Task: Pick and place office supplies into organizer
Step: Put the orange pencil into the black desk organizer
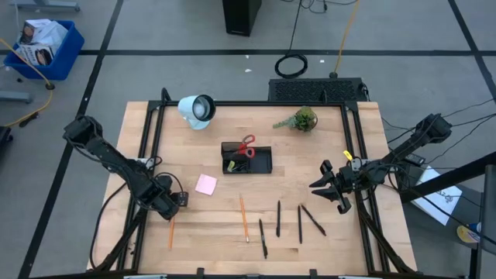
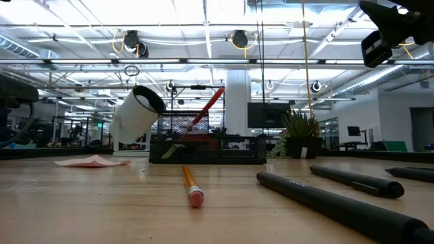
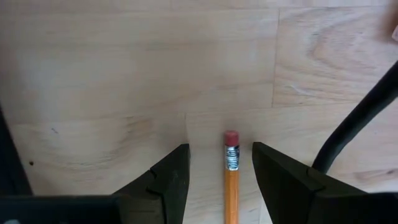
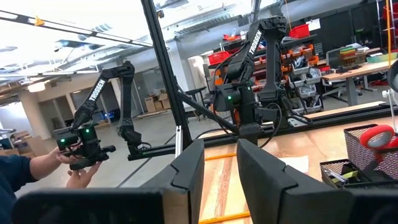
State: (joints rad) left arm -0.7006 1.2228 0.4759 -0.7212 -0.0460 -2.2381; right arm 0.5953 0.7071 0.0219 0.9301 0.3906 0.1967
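My left gripper (image 3: 221,152) points down near the table's left front, open, over an orange pencil (image 3: 231,186) that lies flat on the wood. The pencil's eraser end (image 3: 231,138) sits between the two fingers, with a gap on each side. In the high view this gripper (image 1: 171,211) stands at the pencil's far end (image 1: 171,231). The black organizer (image 1: 246,159) stands mid-table with red-handled scissors (image 1: 246,146) leaning up out of it. My right gripper (image 1: 332,186) hangs open above the table's right side, with nothing between its fingers (image 4: 186,171).
A pink sticky-note pad (image 1: 205,184) lies left of the organizer. A second pencil (image 1: 243,217) and several black pens (image 1: 300,223) lie along the near side. A white lamp (image 1: 198,110) and a green plant (image 1: 302,118) stand at the far edge.
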